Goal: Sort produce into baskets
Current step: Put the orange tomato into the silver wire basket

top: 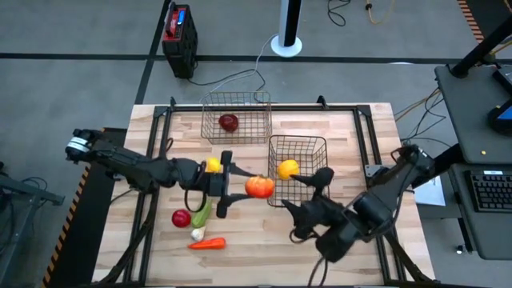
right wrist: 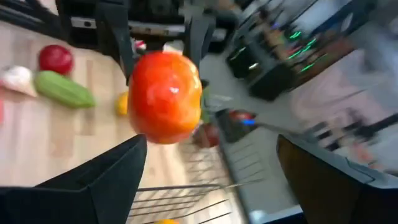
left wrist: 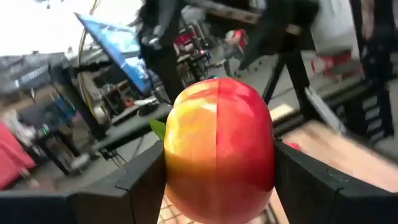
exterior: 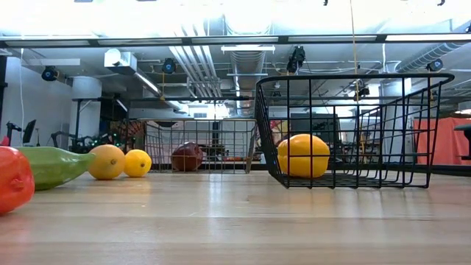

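Sorted: dark red fruit (top: 229,122) in far basket (top: 216,132); yellow fruit (top: 287,169) in near basket (top: 274,196).
Now: left gripper (top: 237,186) pinching peach (top: 258,186), raised beside near basket.
Right gripper (top: 310,196): spread, empty, by near basket.
Left: cucumber (top: 202,213), carrot (top: 207,244), garlic (top: 197,234), red fruit (top: 182,218), others on table (top: 352,128).

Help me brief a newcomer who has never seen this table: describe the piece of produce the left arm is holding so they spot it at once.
Start at the wire basket nearer the right arm, the one holding a yellow fruit. Just off its left wall, above the wooden table, the left gripper is shut on a round red-orange fruit. It is the only piece lifted off the wood, and its skin fades from red to yellow-orange.
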